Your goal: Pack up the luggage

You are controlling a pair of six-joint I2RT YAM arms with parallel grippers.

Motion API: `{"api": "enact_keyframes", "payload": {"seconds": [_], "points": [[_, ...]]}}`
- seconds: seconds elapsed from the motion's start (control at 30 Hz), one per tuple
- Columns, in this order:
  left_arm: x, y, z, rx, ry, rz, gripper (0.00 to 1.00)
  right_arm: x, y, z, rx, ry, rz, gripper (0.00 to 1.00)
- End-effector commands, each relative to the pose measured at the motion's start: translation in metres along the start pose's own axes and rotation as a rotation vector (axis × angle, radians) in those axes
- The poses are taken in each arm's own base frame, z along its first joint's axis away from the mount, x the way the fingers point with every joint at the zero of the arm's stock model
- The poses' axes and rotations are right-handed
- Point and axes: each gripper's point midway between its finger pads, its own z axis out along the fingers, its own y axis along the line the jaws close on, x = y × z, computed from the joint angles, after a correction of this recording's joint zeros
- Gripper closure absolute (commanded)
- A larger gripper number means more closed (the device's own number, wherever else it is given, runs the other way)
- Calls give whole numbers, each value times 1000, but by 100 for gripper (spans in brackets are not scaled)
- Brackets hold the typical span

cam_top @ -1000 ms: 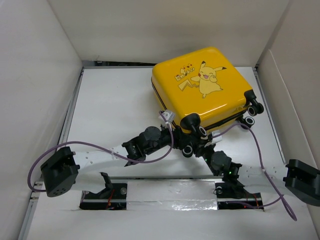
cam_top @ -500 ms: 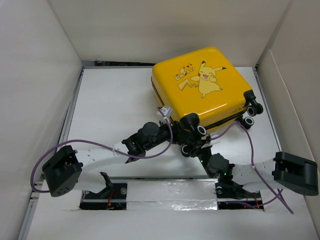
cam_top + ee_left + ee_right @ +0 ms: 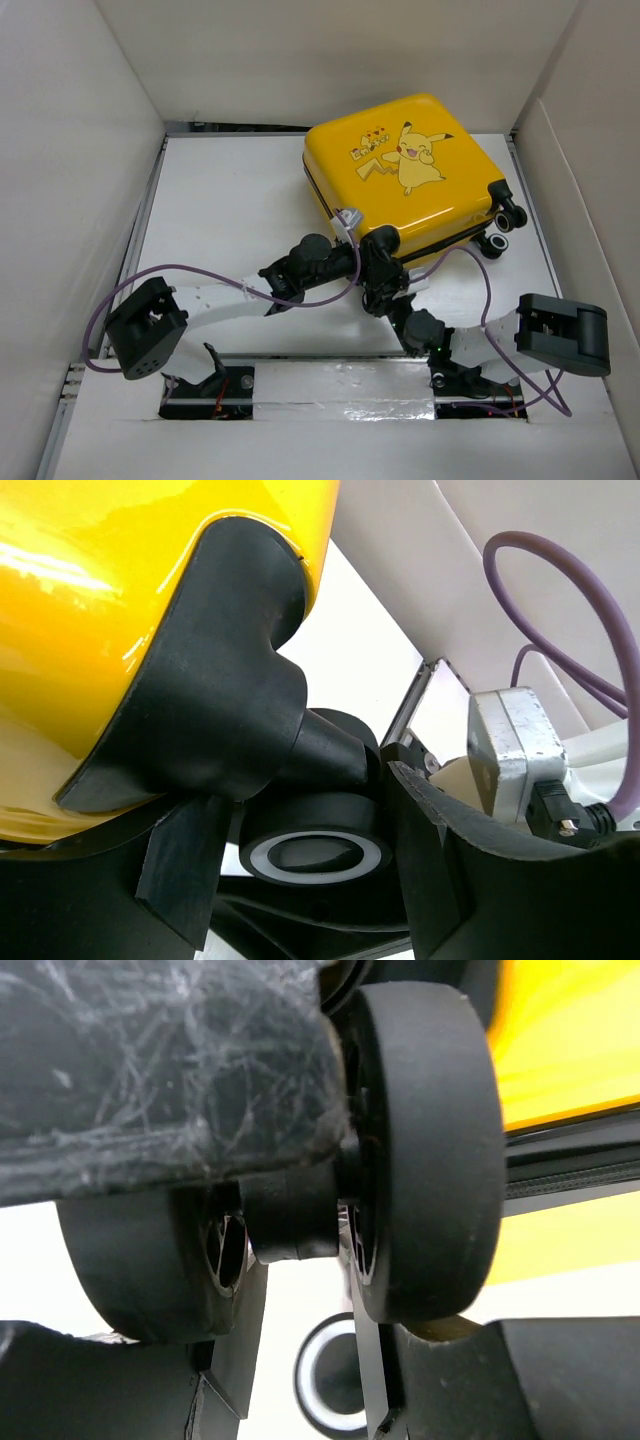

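The yellow luggage [image 3: 400, 170] lies shut at the back right, Pikachu face up. My left gripper [image 3: 362, 262] is at its near-left corner. In the left wrist view the fingers [image 3: 185, 870] stand on both sides of a black wheel [image 3: 318, 845] under the yellow shell [image 3: 100, 600], closing on it. My right gripper [image 3: 385, 295] is just below the same corner. In the right wrist view its tips [image 3: 300, 1360] are a little apart with nothing between them, right under a twin wheel [image 3: 420, 1150] and its axle. The yellow shell [image 3: 560, 1050] shows at the right.
White cardboard walls [image 3: 80, 150] enclose the table on the left, back and right. Two more black wheels [image 3: 505, 215] stick out at the luggage's right corner. Purple cables [image 3: 480, 290] loop over the table near both arms.
My left gripper has stayed at the luggage's corner wheel. The right arm's elbow has swung left and away from the near edge. The luggage has not moved.
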Motion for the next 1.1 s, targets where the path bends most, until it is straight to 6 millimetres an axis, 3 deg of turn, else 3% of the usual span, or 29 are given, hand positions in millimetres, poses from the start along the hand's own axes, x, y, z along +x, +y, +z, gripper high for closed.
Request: {"api": "enact_keyframes", "payload": {"seconds": [0.0, 0.2, 0.3, 0.37, 0.43, 0.63, 0.9, 1.07], "points": [[-33, -32, -2, 100, -83, 31, 43, -50, -3, 8, 111, -160, 116, 56], [-38, -36, 1, 101, -85, 31, 43, -50, -12, 13, 181, -167, 63, 63], [-40, -42, 1, 127, -85, 22, 45, -55, -9, 17, 162, -220, 68, 82], [-39, -42, 2, 128, -82, 17, 49, -58, -6, 21, 159, -262, 54, 100], [-39, -41, 2, 127, -77, 15, 56, -58, 0, 24, 146, -267, 70, 100], [-50, -47, 5, 136, -111, 13, 65, -54, 12, 14, 89, -250, 83, 100], [-77, -76, 28, 252, -123, -65, 74, -65, 39, -30, -57, -228, 56, 100], [-91, -80, 43, 289, -162, -135, 79, -71, 20, -38, -44, -233, 70, 100]]}}
